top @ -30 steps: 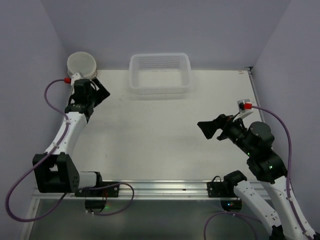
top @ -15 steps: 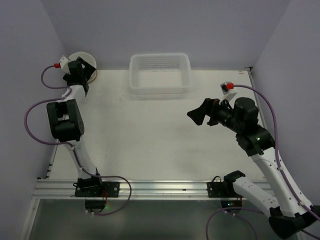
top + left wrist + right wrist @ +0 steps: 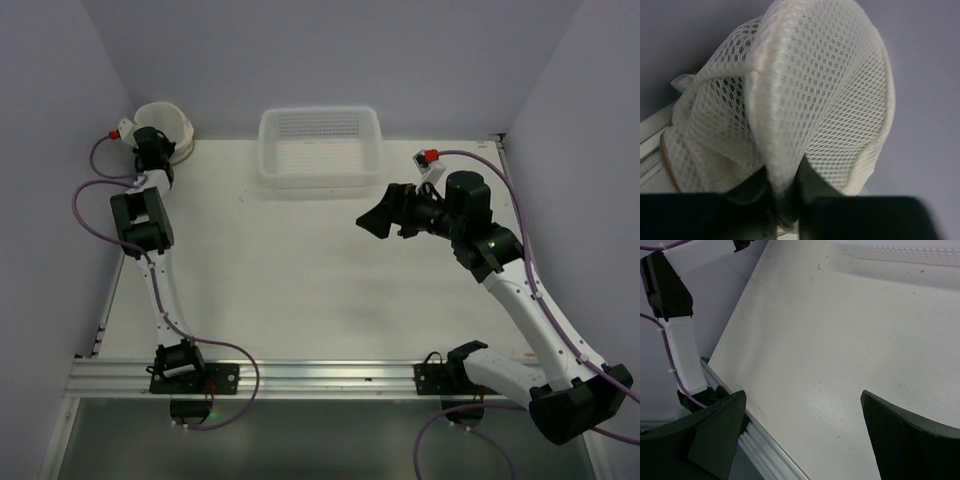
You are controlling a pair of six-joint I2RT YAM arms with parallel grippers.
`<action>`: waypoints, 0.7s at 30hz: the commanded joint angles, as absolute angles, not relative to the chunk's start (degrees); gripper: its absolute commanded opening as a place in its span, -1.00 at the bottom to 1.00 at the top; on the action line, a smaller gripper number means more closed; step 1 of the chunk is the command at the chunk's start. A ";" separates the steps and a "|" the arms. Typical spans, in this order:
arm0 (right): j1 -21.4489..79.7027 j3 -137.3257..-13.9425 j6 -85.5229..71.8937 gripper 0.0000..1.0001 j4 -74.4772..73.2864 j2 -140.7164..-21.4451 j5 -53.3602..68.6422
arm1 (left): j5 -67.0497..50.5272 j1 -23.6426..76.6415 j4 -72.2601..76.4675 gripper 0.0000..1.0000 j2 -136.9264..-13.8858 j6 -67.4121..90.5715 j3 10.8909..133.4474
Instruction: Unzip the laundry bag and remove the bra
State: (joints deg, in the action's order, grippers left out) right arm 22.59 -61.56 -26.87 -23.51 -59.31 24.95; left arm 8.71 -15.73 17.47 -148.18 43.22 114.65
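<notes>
The laundry bag, a small round drum of whitish mesh, sits in the far left corner against the wall. Up close its mesh fills the left wrist view, bunched into a ridge. My left gripper is at the bag's near side, and its jaws are shut on a pinched fold of the mesh. My right gripper hovers over the table right of centre, open with nothing between its fingers. The bra is hidden from view.
A white perforated plastic basket stands at the back middle against the wall. The left arm's links rise along the table's left edge. A metal rail runs along the near edge.
My left gripper has closed from wide open onto the bag's mesh, and the bag has crumpled. The right arm has swung left and farther out over the table, still open.
</notes>
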 commanded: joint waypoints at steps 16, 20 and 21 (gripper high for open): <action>22.76 -64.25 -22.59 0.97 -28.13 -52.66 31.29 | 8.16 -6.95 2.74 -1.00 -98.20 19.63 74.03; 22.76 -60.30 -23.64 0.97 -27.95 -48.26 30.33 | 17.30 -1.51 -6.66 -1.00 -84.06 14.16 66.63; 22.76 -59.51 -23.90 0.97 -28.04 -47.29 30.15 | 17.75 -1.15 -10.77 -1.00 -82.37 13.63 66.01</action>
State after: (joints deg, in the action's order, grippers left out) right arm 22.59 -61.67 -23.79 -27.46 -50.00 29.26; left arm 10.22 -2.13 0.10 -88.51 21.26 69.43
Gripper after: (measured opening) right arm 0.986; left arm 0.045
